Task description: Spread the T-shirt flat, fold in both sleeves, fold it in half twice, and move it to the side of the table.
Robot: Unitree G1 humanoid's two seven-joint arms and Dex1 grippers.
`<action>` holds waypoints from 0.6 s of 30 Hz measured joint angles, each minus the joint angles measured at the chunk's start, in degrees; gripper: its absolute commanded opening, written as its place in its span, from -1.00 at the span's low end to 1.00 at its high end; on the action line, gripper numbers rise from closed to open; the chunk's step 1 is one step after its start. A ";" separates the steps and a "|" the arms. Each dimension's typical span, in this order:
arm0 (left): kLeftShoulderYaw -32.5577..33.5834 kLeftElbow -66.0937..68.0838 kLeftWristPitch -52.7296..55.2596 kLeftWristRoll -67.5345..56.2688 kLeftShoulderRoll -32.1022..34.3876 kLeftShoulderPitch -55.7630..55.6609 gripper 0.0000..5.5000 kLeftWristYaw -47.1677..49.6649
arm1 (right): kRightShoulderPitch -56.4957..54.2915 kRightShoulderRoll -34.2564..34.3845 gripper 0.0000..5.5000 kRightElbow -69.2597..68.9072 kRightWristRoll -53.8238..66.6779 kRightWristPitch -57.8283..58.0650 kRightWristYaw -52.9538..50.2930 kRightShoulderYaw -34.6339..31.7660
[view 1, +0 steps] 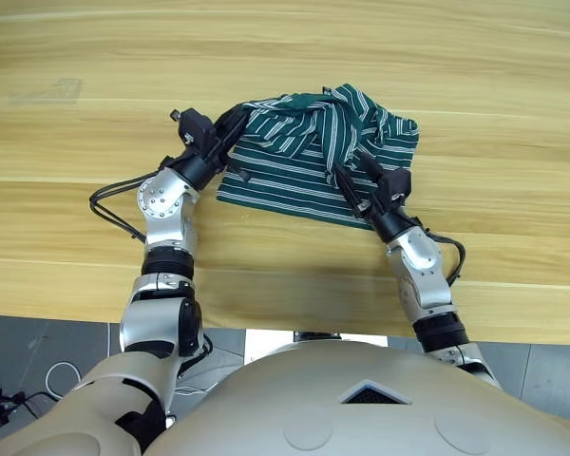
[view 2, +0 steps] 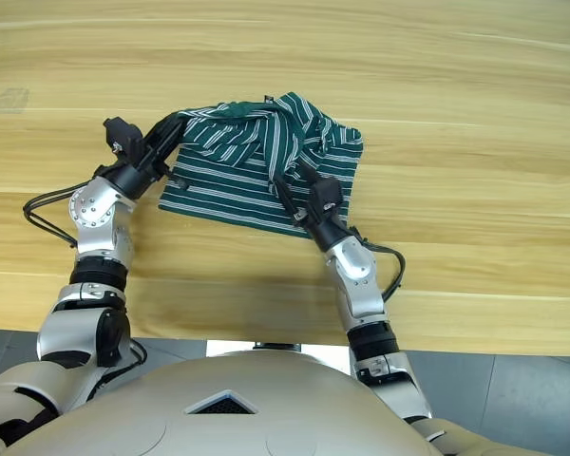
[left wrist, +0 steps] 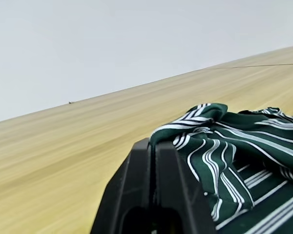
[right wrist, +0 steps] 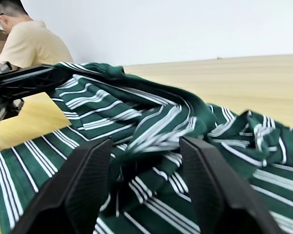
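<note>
Looking down over the pale wooden desk [view 1: 475, 85], I see the green, white-striped T-shirt [view 1: 294, 180] lying on it straight ahead of me, between both arms. Its near part lies flat with a straight hem, while the far part is bunched into a raised heap, so I cannot make out sleeves or collar among the folds. My left end effector [left wrist: 151, 146] is at the shirt's far left corner, fingers pressed together on a pinch of cloth; their bases are cut off in the left wrist view. My right end effector [right wrist: 145, 142] sits over the shirt's right side, fingers partly open with rumpled cloth between them; whether they touch it I cannot tell.
</note>
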 measured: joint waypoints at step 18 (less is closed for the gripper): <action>-0.08 -1.66 0.10 -1.12 -0.64 0.16 -0.99 0.12 | 0.71 1.01 -0.08 3.01 -4.39 0.00 0.99 1.69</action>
